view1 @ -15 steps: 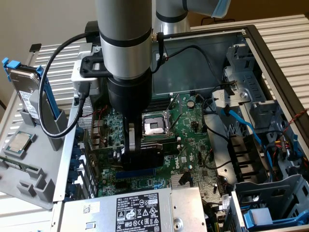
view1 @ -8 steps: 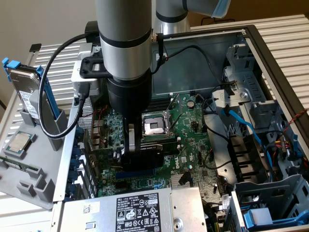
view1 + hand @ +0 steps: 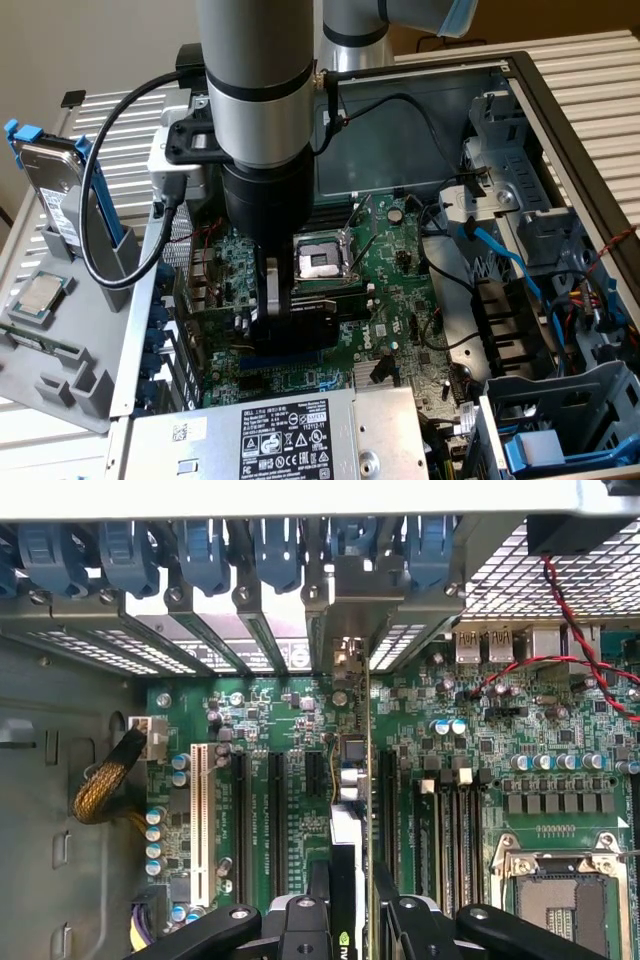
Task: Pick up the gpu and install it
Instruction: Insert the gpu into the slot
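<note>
1. Gripper sat at the centre of the exterior view, under the arm's grey wrist, low over the motherboard inside the open case.
2. Pincer state: clamped on the gpu. The wrist view showed the black fingers pressed on both faces of the card, which was seen edge-on.
3. The gpu stood upright on its long edge, in line with the black expansion slots, just beside the CPU socket on its lower side in the exterior view.
4. The silver bracket end of the card reached the case's rear slot openings, below the row of blue retention clips.
5. Couldn't tell whether the card's edge connector was in a slot or just above one; the card body hid that.
6. Other items on the board in the wrist view: a white slot, a yellow braided cable near the board edge, and red-black wires by the rear ports.
7. Exterior view's left: grey parts rack with a hard drive in a blue caddy and a loose CPU.
8. Bottom centre of the exterior view: power supply, label up. Exterior view's right: blue cables running past the drive bays.
</note>
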### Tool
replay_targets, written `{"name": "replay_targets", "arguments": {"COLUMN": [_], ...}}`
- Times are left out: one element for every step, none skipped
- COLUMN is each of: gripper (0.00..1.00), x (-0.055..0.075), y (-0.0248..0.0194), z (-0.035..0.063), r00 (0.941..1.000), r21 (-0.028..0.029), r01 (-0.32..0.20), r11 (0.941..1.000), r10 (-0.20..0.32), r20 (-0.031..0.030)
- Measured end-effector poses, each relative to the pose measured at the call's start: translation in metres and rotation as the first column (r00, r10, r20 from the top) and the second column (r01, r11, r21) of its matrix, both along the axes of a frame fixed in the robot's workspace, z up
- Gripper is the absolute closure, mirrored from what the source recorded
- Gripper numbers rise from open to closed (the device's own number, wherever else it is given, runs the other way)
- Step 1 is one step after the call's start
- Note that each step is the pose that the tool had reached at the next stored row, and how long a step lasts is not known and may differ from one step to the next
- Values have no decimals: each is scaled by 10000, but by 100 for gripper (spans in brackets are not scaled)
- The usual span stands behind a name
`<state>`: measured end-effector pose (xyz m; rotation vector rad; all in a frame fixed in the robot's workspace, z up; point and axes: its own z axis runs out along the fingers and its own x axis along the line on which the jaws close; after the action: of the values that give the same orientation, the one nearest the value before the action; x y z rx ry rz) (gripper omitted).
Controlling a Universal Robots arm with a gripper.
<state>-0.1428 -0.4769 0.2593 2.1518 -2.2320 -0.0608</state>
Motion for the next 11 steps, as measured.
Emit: {"name": "replay_targets", "arguments": {"gripper": [73, 73, 73, 73, 73, 73, 73, 73, 73, 73, 73], "x": [0, 0, 0, 0, 0, 0, 0, 0, 0, 0, 0], "y": [-3, -2, -2, -3, -3, -3, -3, -3, -3, -3, -3], "z": [-3, -3, -3, -3, -5, -8, -11, -14, -15, -15, -15], "r00": [10000, 10000, 10000, 10000, 10000, 10000, 10000, 10000, 10000, 10000, 10000], "r21": [0, 1, 0, -1, -2, -2, -4, -5, -7, -7, -8], "r01": [-6, -6, -6, -6, -6, -6, -7, -7, -6, -7, -6], "r11": [10000, 10000, 10000, 10000, 10000, 10000, 10000, 10000, 10000, 10000, 10000], "r10": [6, 6, 6, 6, 6, 6, 7, 7, 6, 7, 6], "r20": [0, 0, 0, -1, -1, 0, 1, 0, 0, 0, -1]}}
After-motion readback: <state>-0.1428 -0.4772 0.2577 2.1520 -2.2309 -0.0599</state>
